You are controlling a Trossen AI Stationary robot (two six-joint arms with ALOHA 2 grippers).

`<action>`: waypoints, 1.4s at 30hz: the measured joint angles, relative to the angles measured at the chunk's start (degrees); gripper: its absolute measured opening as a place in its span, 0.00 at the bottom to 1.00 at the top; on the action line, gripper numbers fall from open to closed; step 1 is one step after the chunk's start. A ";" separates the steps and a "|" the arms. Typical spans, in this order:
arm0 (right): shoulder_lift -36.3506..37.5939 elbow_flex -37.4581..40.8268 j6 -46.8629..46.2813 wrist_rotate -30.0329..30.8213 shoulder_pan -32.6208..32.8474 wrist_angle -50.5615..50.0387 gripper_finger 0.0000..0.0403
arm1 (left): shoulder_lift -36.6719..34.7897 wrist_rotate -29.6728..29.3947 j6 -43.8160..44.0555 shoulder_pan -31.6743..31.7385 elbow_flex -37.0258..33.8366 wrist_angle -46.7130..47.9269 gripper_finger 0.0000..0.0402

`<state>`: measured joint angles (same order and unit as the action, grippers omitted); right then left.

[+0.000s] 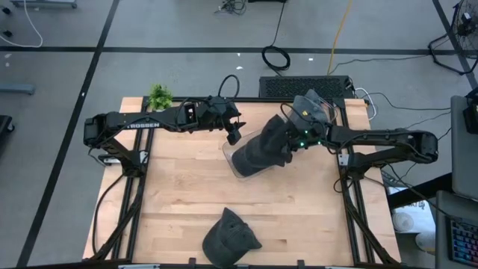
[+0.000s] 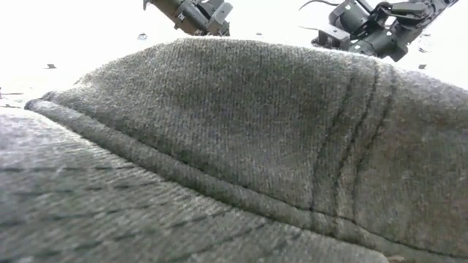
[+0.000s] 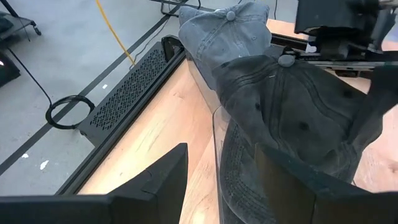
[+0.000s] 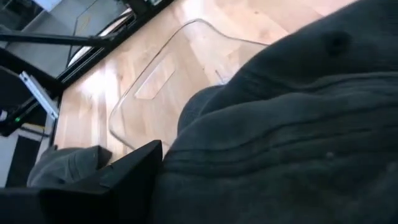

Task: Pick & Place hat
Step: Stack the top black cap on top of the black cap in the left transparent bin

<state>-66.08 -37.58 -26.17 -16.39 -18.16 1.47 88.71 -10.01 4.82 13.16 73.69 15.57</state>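
So both arms reach in toward the middle back of the wooden table (image 1: 187,194). The right gripper (image 1: 290,142) sits down on a dark grey hat (image 1: 261,149), fingers spread wide around the fabric, and the hat is partway inside a clear plastic bin (image 1: 237,169). The left gripper (image 1: 233,131) hangs just beside the bin's rim, fingers apart, holding nothing. Another dark hat (image 1: 228,237) lies at the table's front edge. A lighter grey hat (image 3: 227,34) sits behind the bin, and a small green plant (image 1: 159,96) stands at the back left corner. Grey floor with cables all around.
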 joint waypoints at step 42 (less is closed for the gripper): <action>-15.75 -10.81 8.58 -26.68 0.15 22.91 0.00 | 0.00 0.04 0.22 -0.01 0.00 -0.83 0.49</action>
<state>-81.84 -48.40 -17.59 -43.07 -18.00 24.38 88.71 -9.98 5.04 13.15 73.69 14.74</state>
